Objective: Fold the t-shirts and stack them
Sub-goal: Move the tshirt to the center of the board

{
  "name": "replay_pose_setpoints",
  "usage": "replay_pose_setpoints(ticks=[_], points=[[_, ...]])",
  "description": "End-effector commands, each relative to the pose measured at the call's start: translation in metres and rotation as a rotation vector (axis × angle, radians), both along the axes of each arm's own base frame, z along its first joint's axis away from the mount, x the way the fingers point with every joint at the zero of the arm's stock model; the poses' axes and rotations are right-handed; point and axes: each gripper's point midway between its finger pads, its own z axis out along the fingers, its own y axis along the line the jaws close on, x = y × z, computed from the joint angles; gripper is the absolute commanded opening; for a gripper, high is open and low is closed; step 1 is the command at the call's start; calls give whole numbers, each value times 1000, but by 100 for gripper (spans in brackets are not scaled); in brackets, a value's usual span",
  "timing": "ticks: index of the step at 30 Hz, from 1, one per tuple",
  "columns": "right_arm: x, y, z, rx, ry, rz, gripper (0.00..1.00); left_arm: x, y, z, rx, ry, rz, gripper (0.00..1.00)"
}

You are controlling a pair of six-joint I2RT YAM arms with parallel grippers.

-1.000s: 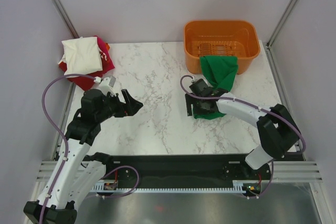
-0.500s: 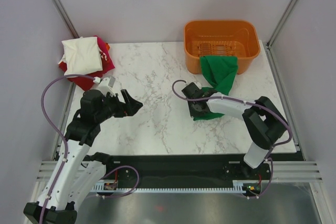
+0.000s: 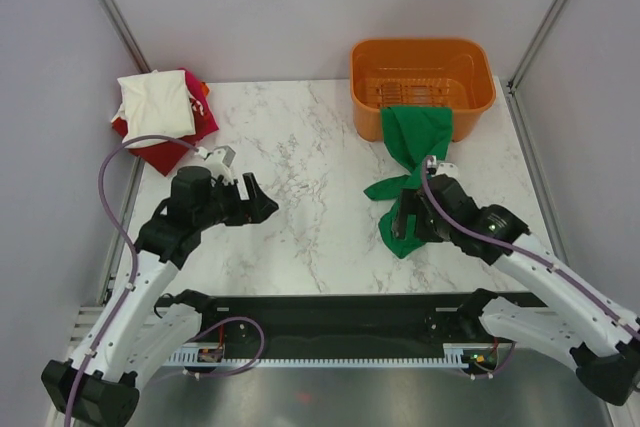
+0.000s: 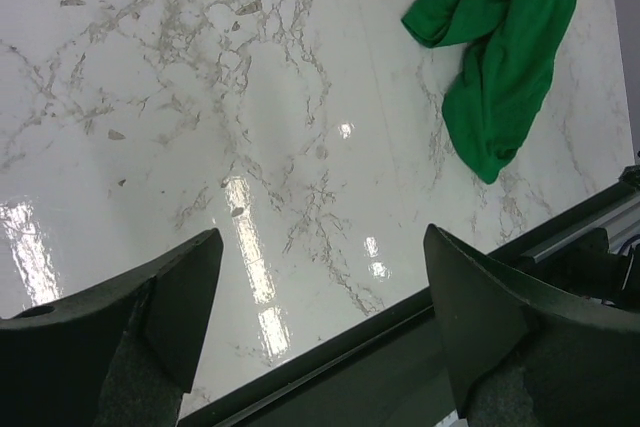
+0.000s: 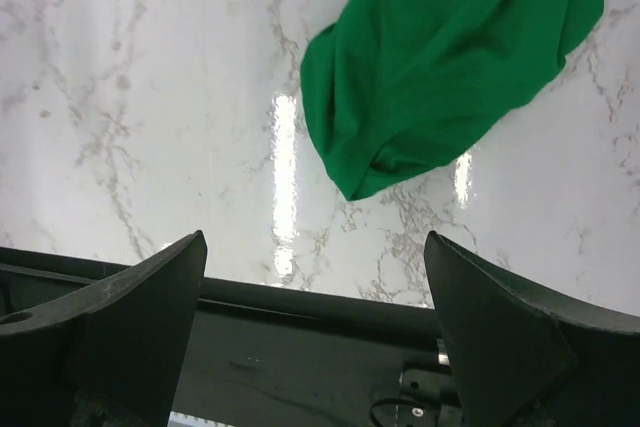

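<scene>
The green tee [image 3: 418,142] hung over the basket [image 3: 366,115] rim and trailed onto the bench [image 3: 300,147], its lower end beneath the right pincer [image 5: 315,242], spread and empty; the left pincer [image 4: 322,247], likewise spread, hovered well apart; folded tees [image 3: 155,107] lay stacked at the far-left corner.

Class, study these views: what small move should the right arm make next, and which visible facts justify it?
Probably lower the right gripper onto the near end of the green t-shirt and close. Its jaws stand open and empty over that bunched cloth, whose far end hangs over the rim of the orange basket, so it cannot lie flat yet.
</scene>
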Motion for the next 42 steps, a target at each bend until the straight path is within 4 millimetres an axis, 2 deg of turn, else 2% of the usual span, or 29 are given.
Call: replay_pose_setpoints(ticks=[1, 2, 3, 4, 5, 6, 7, 8, 9, 11, 12, 14, 16, 22, 24, 25, 28, 30, 32, 35, 36, 38, 39, 41, 42], points=[[14, 13, -8, -79, 49, 22, 98, 0, 8, 17, 40, -71, 6, 89], [23, 20, -8, -105, 44, 41, 98, -1, 10, 22, 43, -84, 7, 89], [34, 28, -22, -171, 80, 56, 98, -6, 13, 23, 58, -89, 8, 89], [51, 42, -9, -174, 34, 69, 98, -8, 16, 25, 63, -99, 16, 89], [65, 43, -9, -230, 9, 78, 98, -8, 20, 27, 71, -111, 35, 89], [77, 52, -25, -281, 38, 91, 98, -9, 20, 28, 65, -118, 41, 90], [95, 62, -16, -281, -10, 86, 98, -12, 20, 31, 57, -131, 39, 90], [107, 64, -19, -323, -24, 88, 98, -12, 20, 32, 56, -136, 37, 91], [121, 73, -31, -366, -6, 96, 98, -12, 20, 31, 61, -134, 36, 91], [136, 79, -47, -413, 11, 96, 98, -10, 20, 29, 67, -124, 40, 91], [141, 83, -69, -461, 54, 117, 98, -9, 20, 29, 68, -123, 38, 90], [155, 89, -78, -473, 54, 105, 97, -8, 19, 27, 71, -114, 34, 90], [166, 81, -93, -507, 75, 61, 97, -8, 19, 27, 72, -114, 35, 90], [181, 44, -123, -474, 134, -18, 89, -9, 20, 29, 68, -126, 37, 90], [183, 39, -130, -475, 147, -16, 88, -9, 19, 28, 69, -118, 36, 90], [186, 35, -134, -466, 149, -22, 84, -9, 19, 27, 69, -116, 36, 90], [184, 38, -147, -431, 176, 7, 72, -8, 20, 27, 72, -115, 42, 90], [180, 40, -156, -416, 195, 24, 71, -7, 21, 27, 74, -115, 46, 90], [175, 41, -165, -403, 213, 30, 64, -7, 22, 26, 76, -114, 50, 90], [164, 50, -174, -344, 238, 61, 41, -7, 22, 25, 78, -107, 54, 90], [157, 53, -178, -325, 254, 72, 24, -6, 22, 24, 79, -106, 55, 90], [154, 63, -176, -299, 247, 95, 5, -5, 22, 24, 80, -102, 61, 90], [158, 70, -169, -287, 226, 110, 0, -5, 23, 23, 82, -101, 63, 90], [155, 95, -152, -253, 196, 177, 0, -4, 24, 24, 83, -102, 70, 90], [156, 121, -130, -232, 157, 246, 0, -4, 24, 24, 83, -102, 71, 90]])
